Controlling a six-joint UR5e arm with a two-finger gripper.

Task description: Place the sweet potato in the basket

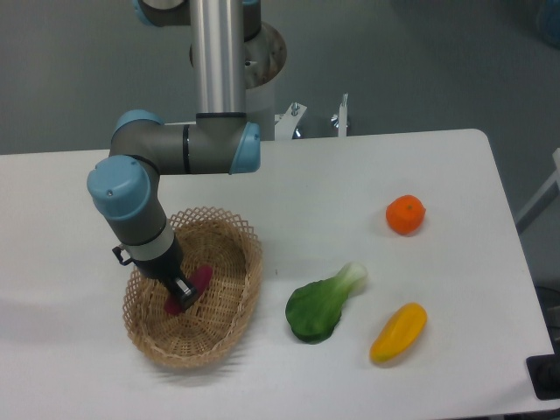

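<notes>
The tan wicker basket [226, 325] sits at the front left of the white table. My gripper [182, 295] reaches down into its middle, just above the basket floor. The magenta sweet potato [198, 279] shows at the fingertips, with one end sticking out on each side of them, low inside the basket. The fingers look closed on it, though the wrist hides much of them.
A green bok choy [322, 304] lies right of the basket. A yellow-orange pepper [398, 332] is at the front right, and a round orange fruit [405, 214] sits farther back on the right. The table's front edge runs just below the basket.
</notes>
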